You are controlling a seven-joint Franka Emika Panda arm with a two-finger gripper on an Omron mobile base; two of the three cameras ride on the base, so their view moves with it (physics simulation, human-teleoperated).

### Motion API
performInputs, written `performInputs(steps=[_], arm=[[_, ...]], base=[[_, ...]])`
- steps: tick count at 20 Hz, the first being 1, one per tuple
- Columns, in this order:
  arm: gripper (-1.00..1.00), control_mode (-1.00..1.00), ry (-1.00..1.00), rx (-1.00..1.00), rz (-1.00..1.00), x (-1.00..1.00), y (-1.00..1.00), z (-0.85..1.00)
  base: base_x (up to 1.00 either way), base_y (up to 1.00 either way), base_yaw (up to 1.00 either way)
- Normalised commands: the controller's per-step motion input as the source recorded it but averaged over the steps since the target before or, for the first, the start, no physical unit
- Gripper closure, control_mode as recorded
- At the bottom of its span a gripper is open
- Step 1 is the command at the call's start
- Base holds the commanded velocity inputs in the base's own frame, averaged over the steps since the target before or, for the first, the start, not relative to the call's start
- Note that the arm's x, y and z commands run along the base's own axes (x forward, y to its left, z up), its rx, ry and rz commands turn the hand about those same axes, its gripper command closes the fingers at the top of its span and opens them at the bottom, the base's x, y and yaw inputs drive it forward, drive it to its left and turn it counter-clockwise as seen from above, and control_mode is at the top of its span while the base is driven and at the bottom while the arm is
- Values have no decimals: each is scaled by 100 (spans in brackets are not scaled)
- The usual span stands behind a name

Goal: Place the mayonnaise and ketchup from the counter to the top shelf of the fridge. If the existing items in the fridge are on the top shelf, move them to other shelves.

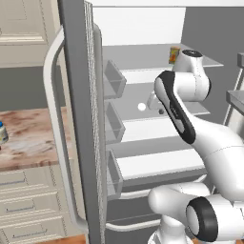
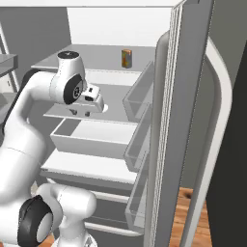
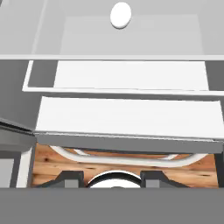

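Hovering open and empty, the gripper faces down over the fridge shelves; the small box stands above and beyond it, occupying the top shelf.

fridge door: open | door bins: empty, seemingly | wood floor: below

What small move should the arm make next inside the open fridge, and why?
Probably lift toward the small box on the top shelf. The gripper sits lower, over the middle shelf, open and apparently holding nothing. That box occupies the shelf meant for the condiments, so it likely has to be moved first.
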Motion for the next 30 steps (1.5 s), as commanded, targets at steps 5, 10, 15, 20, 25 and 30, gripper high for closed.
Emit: performInputs(steps=[5,10,15,20,25,30], arm=[[-100,-100,-14,1,0,-28,-6,12],[-100,-100,-29,2,-16,-40,-12,59],[-100,-100,-27,4,-28,-19,-44,68],[-100,-100,-26,13,-32,0,-71,77],[-100,-100,-21,6,-24,36,-31,61],[-100,-100,-15,1,-12,58,-12,39]], base=[[0,0,0],[0,0,0],[0,0,0],[0,0,0],[0,0,0],[0,0,0]])
